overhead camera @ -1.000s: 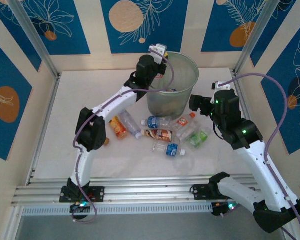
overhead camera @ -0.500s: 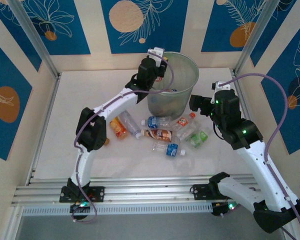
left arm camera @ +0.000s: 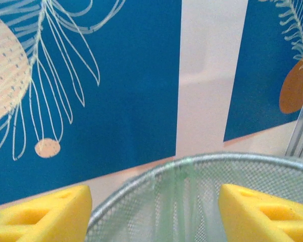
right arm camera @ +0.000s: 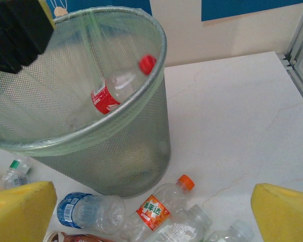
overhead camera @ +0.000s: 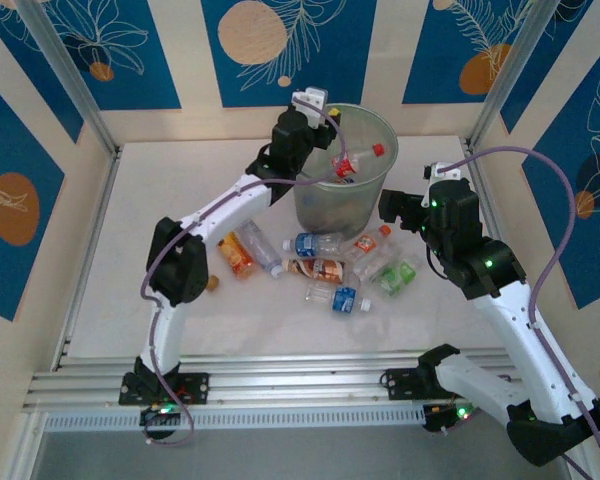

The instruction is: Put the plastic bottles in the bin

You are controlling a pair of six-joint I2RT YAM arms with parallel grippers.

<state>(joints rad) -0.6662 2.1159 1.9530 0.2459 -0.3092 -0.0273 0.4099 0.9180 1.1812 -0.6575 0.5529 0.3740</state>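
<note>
The left hand (overhead camera: 325, 125) hangs over the upper-left rim of the bin (overhead camera: 330, 205), near the top centre of the overhead view. Its yellow fingers (left arm camera: 50, 214) are spread wide and hold nothing. In its own wrist view they sit in the two lower corners, with the bin's far rim curving between them. A red-labelled bottle (overhead camera: 352, 163) with a red cap lies tilted inside the mouth of the bin, cap toward the upper right. It is just right of and below the left hand, clear of its fingers. The right wrist view shows this bottle through the bin's open mouth in the upper left of the frame. The right hand (overhead camera: 387, 208) sits just right of the bin's base, high over the table (overhead camera: 150, 200). Its fingers (right arm camera: 20, 212) are wide apart in the lower corners of its wrist view, holding nothing. The other plastic bottles lie on the table in a loose cluster below the bin: an orange-labelled bottle (overhead camera: 239, 256) at the left, a blue-labelled bottle (overhead camera: 315, 243) just under the bin, a brown-labelled bottle (overhead camera: 315, 268) beneath that, an orange-capped bottle (overhead camera: 368, 243) just left of the right hand, a green-labelled bottle (overhead camera: 395, 278) to the lower right, and a second blue bottle (overhead camera: 342, 298) lowest. In the right wrist view the orange-capped bottle and the blue-labelled bottle lie along the bottom edge between the spread fingers, touching neither.
</note>
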